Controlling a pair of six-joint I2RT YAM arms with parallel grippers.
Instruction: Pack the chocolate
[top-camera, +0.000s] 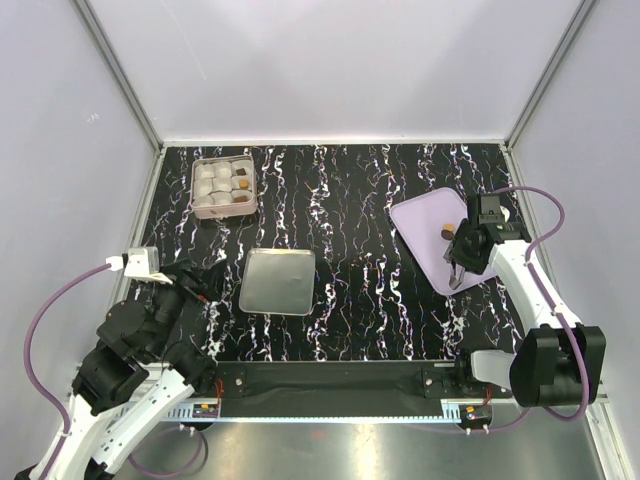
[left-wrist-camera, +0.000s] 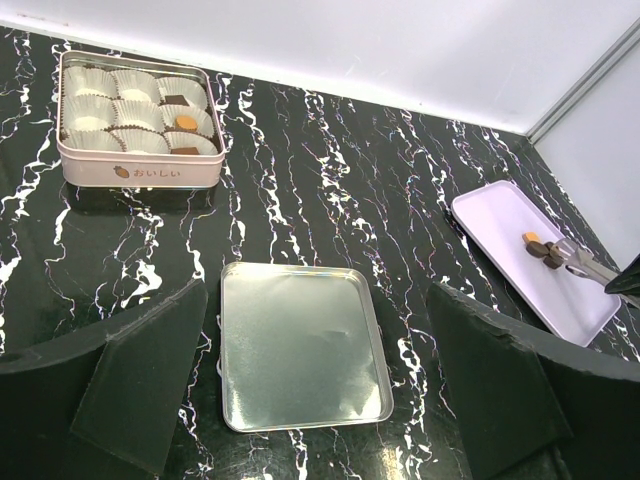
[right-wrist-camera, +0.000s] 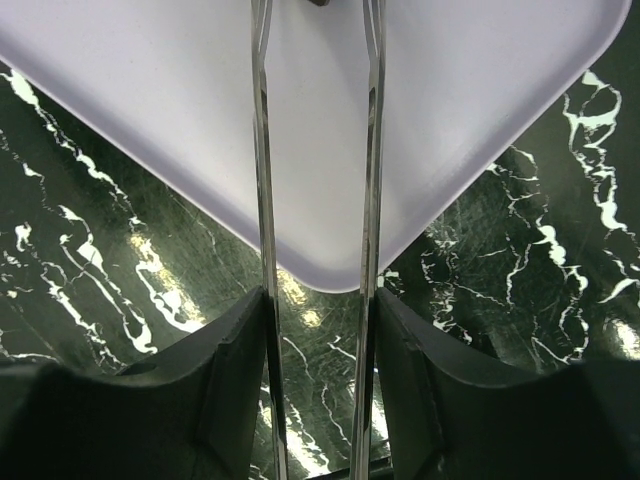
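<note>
Where the lavender tray (left-wrist-camera: 500, 215) lies at the right of the counter (left-wrist-camera: 330, 150), two pieces of chocolate (top-camera: 449, 231) sit together on its smooth, matte floor. One is a dark brown lump (left-wrist-camera: 545, 252). Just beside it, on the far side, is a tan-gold lump (left-wrist-camera: 531, 237). The dark one looks slightly longer than wide, and its long axis runs roughly in line with the thin metal blades (right-wrist-camera: 260, 150) that reach toward it from the right hand (right-wrist-camera: 318, 290). The tan one is round and points no particular way. The blades are two flat, shiny strips running out along that hand's dark fingers, parallel and apart. In the right wrist view a dark scrap shows in the gap at the top edge, touching neither strip, so the metal tongs that the hand grips hold nothing.

At the far left stands a pale pink rectangular tin (left-wrist-camera: 140, 172) with rounded corners. It holds nine pleated white paper cups (left-wrist-camera: 88, 120) in three rows of three. The three cups of its right column carry chocolate:
- a dark square piece (left-wrist-camera: 176, 100), with edges square to the tin's walls
- a tan-gold disc (left-wrist-camera: 186, 122)
- a dark piece (left-wrist-camera: 185, 151), half hidden by its cup's rim

A shallow silver lid (left-wrist-camera: 300, 350) of brushed metal, rectangular with rounded corners, lies flat mid-counter on the glossy black, white-veined surface. The left hand (left-wrist-camera: 318, 295) hangs to the left of it with its black fingers spread wide, holding nothing.
</note>
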